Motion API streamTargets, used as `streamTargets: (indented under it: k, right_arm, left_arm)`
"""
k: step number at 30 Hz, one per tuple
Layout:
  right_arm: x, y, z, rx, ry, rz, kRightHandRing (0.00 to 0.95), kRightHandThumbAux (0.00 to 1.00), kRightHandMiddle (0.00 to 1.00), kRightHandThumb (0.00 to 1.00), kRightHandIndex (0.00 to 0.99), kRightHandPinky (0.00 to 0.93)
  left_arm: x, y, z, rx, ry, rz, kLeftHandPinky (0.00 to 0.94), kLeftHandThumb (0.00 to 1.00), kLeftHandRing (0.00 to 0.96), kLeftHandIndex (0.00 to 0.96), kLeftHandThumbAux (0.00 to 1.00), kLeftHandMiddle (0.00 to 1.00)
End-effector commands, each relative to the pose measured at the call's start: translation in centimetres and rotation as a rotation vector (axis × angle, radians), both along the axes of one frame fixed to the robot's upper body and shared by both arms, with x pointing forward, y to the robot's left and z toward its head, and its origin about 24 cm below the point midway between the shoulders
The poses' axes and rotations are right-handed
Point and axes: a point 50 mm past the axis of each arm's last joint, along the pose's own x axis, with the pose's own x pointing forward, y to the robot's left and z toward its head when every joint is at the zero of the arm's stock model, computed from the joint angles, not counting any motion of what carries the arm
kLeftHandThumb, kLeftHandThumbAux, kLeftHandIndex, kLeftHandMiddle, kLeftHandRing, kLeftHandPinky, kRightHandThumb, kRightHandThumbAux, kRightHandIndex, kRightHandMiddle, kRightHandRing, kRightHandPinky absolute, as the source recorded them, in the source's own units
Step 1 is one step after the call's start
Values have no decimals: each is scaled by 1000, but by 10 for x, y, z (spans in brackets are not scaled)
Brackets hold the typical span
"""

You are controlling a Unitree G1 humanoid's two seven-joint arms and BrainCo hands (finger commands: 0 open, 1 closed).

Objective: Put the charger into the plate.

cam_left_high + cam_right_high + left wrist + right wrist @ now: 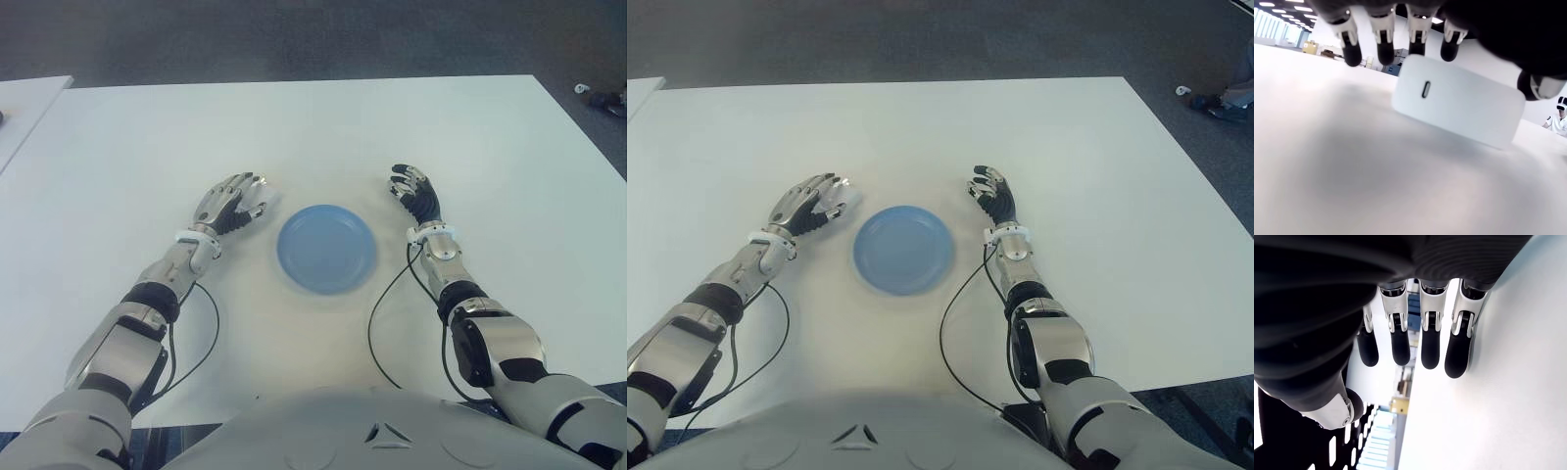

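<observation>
Head views: a white table (323, 127) with a blue plate (326, 248) at its centre, lying between the two hands and still bare.

Left hand (230, 203): just left of the plate, palm down, over the charger (1459, 100). The left wrist view shows a white block with a small oval port, lying on the table beneath the fingertips (1385, 49), with the thumb at its far end. The fingers arch over the block, but whether they already press on it cannot be told from these views, nor whether the grip is still open or closed. In the head views the charger is mostly hidden under the hand, only a pale edge showing beside the fingers.

Right hand (993, 195): just right of the plate, fingers loosely extended and apart, holding nothing; idle.

Step in hand: securing the charger. To do it well, the fingers and thumb should close on opposite long sides of the block, squarely, since its smooth faces may slip under a corner pinch. It should be lifted clear of the table before travelling, so that it passes over the plate's raised rim instead of nudging it. The carry is short, to the robot's right; release belongs over the plate's centre, low, so the block does not bounce or slide out.
</observation>
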Motion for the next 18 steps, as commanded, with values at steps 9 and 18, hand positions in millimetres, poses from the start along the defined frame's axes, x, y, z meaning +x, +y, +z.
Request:
streamTargets:
  k: [9, 18]
  right_arm:
    - [-25, -1, -36, -15, 196, 1, 245, 664, 241, 0, 216, 256]
    - [-25, -2, -36, -19, 193, 0, 250, 654, 250, 0, 222, 255]
  left_arm:
    - [-2, -7, -2, -46, -81, 21, 103, 329, 80, 83, 213, 93]
    - [-4, -11, 0, -31, -194, -11, 471, 474, 466, 316, 290, 489]
